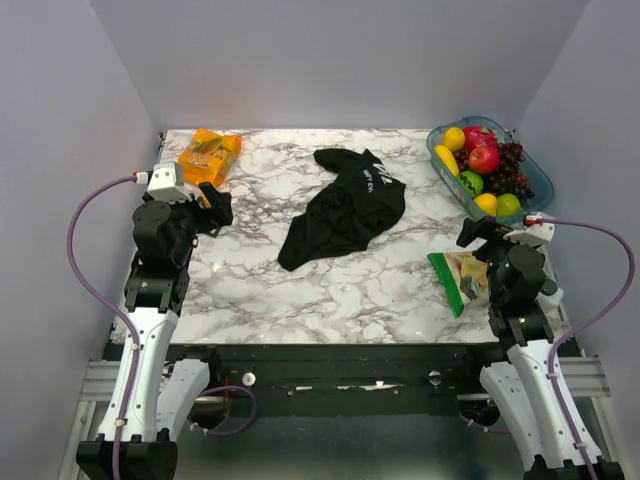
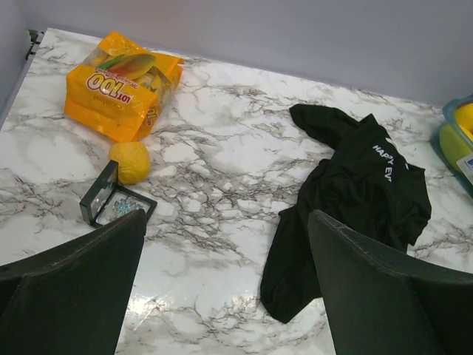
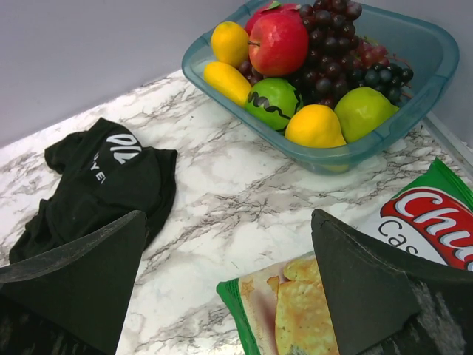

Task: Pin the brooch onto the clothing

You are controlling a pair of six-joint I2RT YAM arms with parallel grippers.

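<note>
black T-shirt [image 1: 345, 210] lying crumpled mid-counter [image 1: 380, 290], brooch not being made out with certainty, left gripper [image 2: 225, 296] hovering spread and empty near black frame box [image 2: 111, 200], right gripper [image 3: 229, 288] hovering spread and empty over chip bag [image 3: 295, 310]

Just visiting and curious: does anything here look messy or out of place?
The black T-shirt lies crumpled in a heap on the table, its white print partly folded under. Nothing looks spilled or broken.
</note>
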